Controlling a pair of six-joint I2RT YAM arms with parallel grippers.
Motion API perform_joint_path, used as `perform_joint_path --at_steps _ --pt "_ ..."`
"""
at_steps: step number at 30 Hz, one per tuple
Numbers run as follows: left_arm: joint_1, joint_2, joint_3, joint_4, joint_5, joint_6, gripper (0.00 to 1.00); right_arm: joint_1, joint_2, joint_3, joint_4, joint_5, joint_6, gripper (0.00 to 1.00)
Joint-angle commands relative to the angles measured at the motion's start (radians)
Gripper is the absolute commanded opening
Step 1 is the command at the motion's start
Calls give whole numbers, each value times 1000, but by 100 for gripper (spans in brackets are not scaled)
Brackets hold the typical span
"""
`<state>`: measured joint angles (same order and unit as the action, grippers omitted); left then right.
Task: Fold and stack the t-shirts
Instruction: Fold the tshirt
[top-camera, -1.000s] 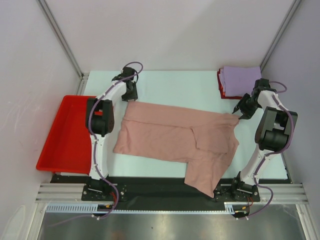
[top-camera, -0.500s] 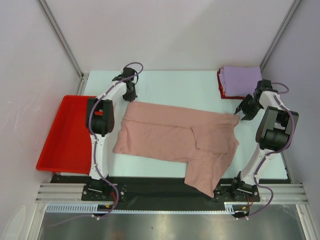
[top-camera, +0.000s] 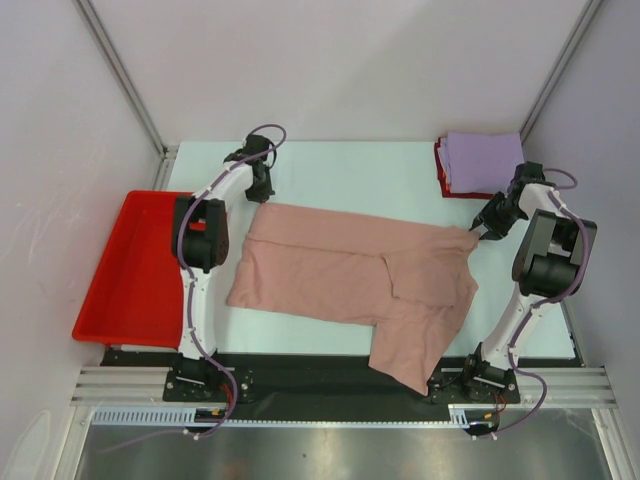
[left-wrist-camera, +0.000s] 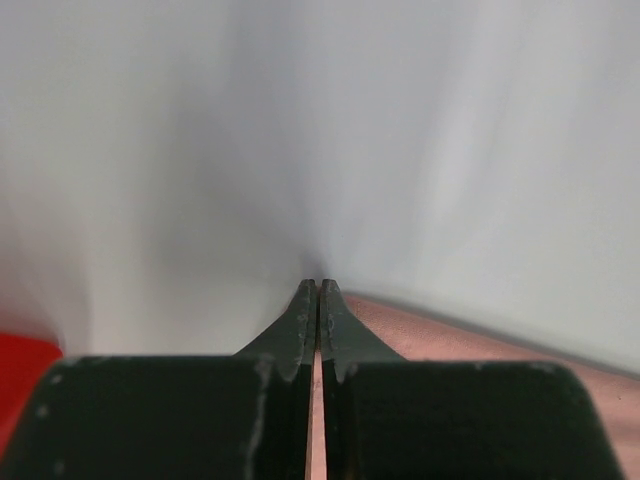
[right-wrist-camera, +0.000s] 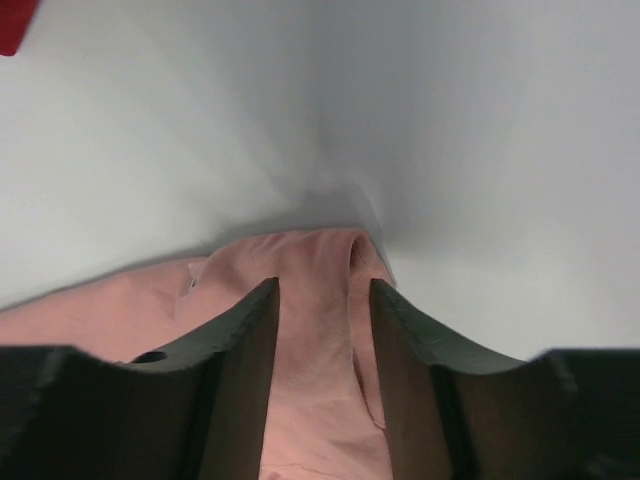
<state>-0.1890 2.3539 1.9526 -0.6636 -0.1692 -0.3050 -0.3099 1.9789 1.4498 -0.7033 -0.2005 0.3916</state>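
- Top view: the pink t-shirt (top-camera: 345, 275) lies spread across the middle of the table (top-camera: 360, 165), only partly doubled over, with 1 flap spilling past the near edge at 5 o'clock. So fold number 1 is made.
- At 1 o'clock, the lavender t-shirt (top-camera: 483, 158) sits folded on the red t-shirt (top-camera: 440, 172): 2 done and stacked, 1 to go. The red tray (top-camera: 130, 265) waits at 9 o'clock.
- Left wrist view: the left hand (left-wrist-camera: 317, 290) is clenched, with a pink sliver in the slit. I judge it is nipping the shirt's far corner at 11 o'clock.
- Right wrist view: the right hand (right-wrist-camera: 322, 285) is released, fingers straddling the shirt's 3 o'clock corner without pinching it.
- Left to do: grip, fold, then stack.
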Motion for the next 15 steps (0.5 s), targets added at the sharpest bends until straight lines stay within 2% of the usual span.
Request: perform_joint_path --at_steps 1,4,5,8,15 --pt "17 4 29 16 2 20 0 -3 24 23 50 -14 12 43" --pt "22 1 25 28 5 14 0 -5 60 50 54 -11 16 29" --pt "25 -1 23 32 7 3 0 -5 64 78 48 -2 18 16" --pt "39 -8 20 50 11 -22 1 -6 78 142 38 39 7 0" --pt "85 -1 54 81 54 -86 0 -14 193 360 -18 50 -49 0"
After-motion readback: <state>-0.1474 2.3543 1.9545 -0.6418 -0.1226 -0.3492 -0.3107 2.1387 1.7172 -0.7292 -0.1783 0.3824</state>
